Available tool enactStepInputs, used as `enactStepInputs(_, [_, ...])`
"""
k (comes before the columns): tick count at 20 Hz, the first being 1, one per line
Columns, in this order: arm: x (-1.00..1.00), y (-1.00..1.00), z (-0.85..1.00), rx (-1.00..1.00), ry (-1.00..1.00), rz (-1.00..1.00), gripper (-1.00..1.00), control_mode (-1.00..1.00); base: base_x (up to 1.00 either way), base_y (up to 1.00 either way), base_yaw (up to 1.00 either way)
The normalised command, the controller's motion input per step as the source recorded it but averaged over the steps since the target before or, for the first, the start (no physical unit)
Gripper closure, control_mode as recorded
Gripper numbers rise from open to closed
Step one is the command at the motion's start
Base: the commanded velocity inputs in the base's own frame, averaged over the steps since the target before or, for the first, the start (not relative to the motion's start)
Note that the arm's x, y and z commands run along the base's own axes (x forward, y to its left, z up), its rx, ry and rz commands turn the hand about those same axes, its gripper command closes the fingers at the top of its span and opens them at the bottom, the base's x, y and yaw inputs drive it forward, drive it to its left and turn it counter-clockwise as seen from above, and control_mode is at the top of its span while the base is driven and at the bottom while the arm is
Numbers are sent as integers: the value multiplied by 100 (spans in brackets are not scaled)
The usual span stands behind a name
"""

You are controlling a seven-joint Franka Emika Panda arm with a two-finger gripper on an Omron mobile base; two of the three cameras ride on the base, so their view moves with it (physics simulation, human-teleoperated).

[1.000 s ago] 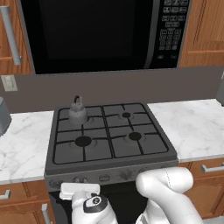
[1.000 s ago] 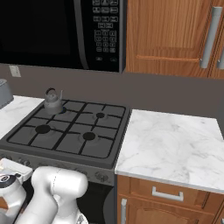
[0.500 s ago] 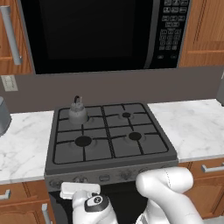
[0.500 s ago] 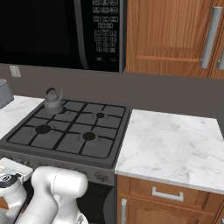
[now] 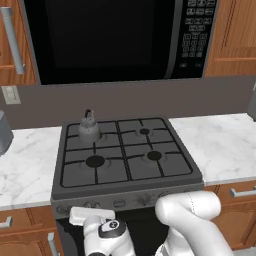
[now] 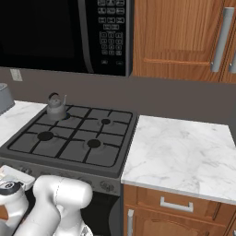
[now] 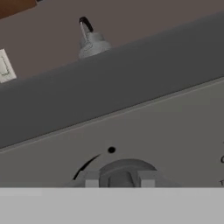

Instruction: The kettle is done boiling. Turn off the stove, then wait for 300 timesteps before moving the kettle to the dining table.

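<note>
The kettle [image 5: 89, 127] sits on the stove's [image 5: 125, 155] back-left burner, under the microwave [image 5: 115, 37]. The gripper [image 7: 119, 179] is low at the stove's front panel, its fingertips [image 7: 91, 179] clamped either side of a knob [image 7: 120, 174] (the second from the left, it seems).

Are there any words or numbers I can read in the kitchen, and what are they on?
microwave button panel: rows of white marks, too small to read.
stove front panel, hand view: a black dot above the knob; clipped marks at the right edge, unreadable.
kettle: no writing visible.
Nothing can be quoted as readable text.
</note>
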Motion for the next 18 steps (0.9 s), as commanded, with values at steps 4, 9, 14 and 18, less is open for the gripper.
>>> enactStepInputs(4, [0, 0, -8, 6, 5, 0, -100, -100, 0, 0, 0])
enactStepInputs(9, [-18, 0, 0, 0, -2, 0, -100, -100, 0, 0, 0])
enactStepInputs(14, [-53, 0, 0, 0, -12, -2, -100, -100, 0, 0, 0])
enactStepInputs(18, [-59, 1, 0, 0, -13, -2, -100, -100, 0, 0, 0])
